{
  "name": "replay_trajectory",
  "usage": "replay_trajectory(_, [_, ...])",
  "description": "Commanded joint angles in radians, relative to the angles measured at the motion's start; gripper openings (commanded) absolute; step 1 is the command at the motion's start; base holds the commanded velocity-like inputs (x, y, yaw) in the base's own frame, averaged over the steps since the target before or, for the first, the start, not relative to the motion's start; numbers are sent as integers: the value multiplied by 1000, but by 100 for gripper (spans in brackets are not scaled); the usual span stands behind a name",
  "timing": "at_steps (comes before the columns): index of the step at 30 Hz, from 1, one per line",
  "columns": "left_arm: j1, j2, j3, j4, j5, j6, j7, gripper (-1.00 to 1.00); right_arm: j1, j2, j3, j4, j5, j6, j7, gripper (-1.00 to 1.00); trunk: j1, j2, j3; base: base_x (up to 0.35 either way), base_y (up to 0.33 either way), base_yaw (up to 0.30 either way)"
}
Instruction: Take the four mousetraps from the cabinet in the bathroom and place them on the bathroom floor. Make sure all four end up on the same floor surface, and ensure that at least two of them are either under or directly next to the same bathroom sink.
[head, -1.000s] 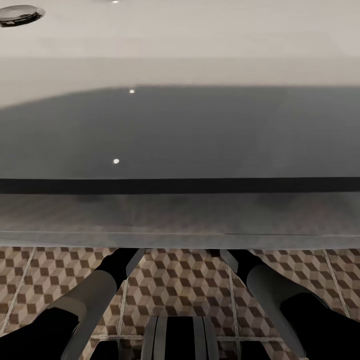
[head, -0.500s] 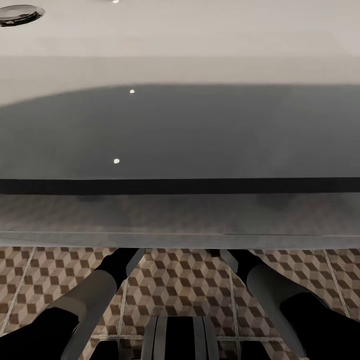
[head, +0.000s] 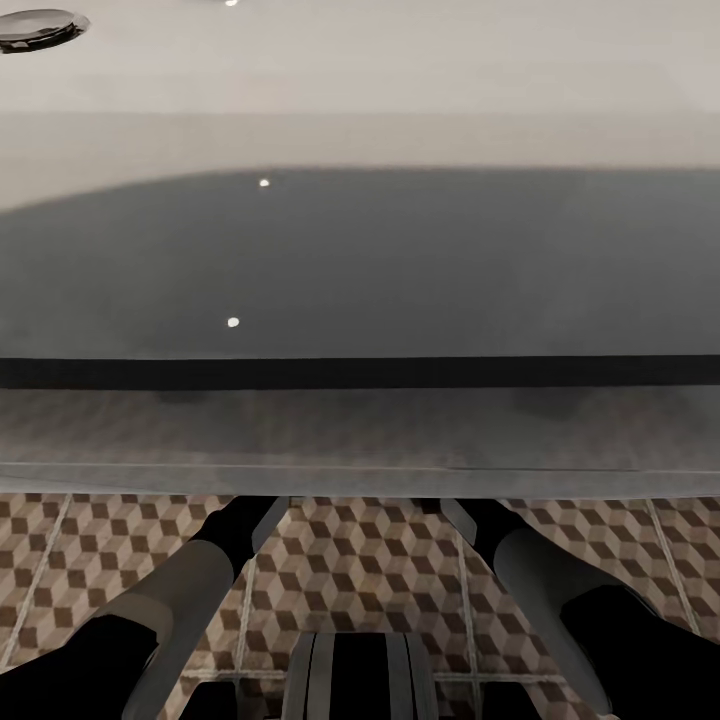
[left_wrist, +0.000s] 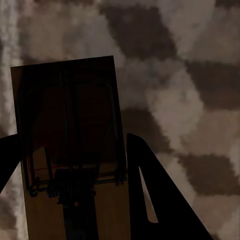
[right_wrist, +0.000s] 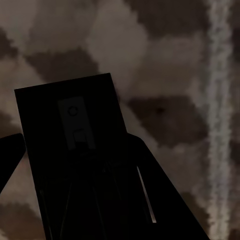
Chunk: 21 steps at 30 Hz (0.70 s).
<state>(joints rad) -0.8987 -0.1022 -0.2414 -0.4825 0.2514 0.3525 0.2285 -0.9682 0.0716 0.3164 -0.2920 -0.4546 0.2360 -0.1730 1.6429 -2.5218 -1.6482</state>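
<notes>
A white sink with a chrome drain spreads across the head view, and both my forearms reach under its front edge. My left gripper is shut on a mousetrap, a tan board with dark wire, held close over the cube-patterned bathroom floor. My right gripper is shut on a second mousetrap, dark in shadow, also just above the bathroom floor. Whether either board touches the tiles I cannot tell. The cabinet is out of view.
The sink's front edge overhangs my wrists in the head view. Patterned floor tiles show between my left forearm and right forearm. My base sits at the bottom centre.
</notes>
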Motion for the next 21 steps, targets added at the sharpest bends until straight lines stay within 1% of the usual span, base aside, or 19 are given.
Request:
replay_trajectory(1, [-11,1,-8,-2,8,5,9,-100,-61,-1,1,-3,-15,5,-8,-100,0,0,0,0,0,0])
replay_trajectory(6, [-11,1,-7,-2,8,5,9,-100,-61,-1,-13,-3,-15,6,-8,-100,0,0,0,0,0,0])
replay_trajectory(21, [-11,1,-7,-2,8,6,10,-100,-61,-1,-16,-2,-16,8,-6,-100,0,0,0,0,0,0])
